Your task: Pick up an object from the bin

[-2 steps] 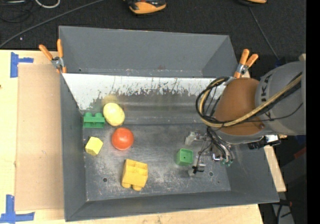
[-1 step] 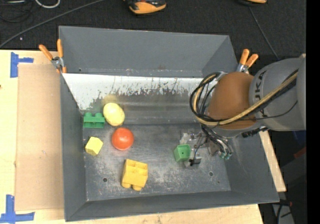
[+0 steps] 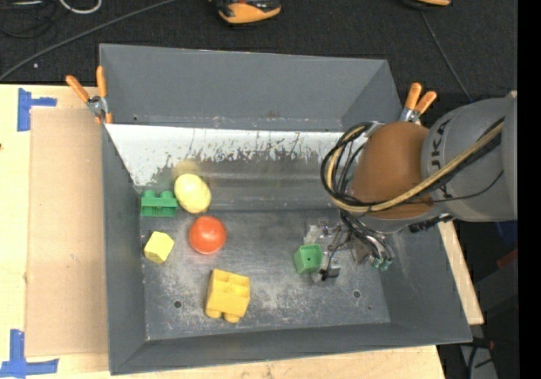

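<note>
My gripper [image 3: 325, 260] is low over the bin floor at the right of the middle, reaching in from the right. A small green block [image 3: 307, 259] lies right at its fingertips, on their left side; whether the fingers are round it I cannot tell. The other loose things lie well to the left: a yellow toy brick [image 3: 227, 295] near the front, a red-orange ball [image 3: 207, 234] in the middle.
At the bin's left lie a small yellow cube [image 3: 159, 246], a pale yellow egg-shaped thing [image 3: 193, 193] and a green brick [image 3: 158, 203] against the sloping back wall. The arm's orange cover and cables hang over the right side of the bin.
</note>
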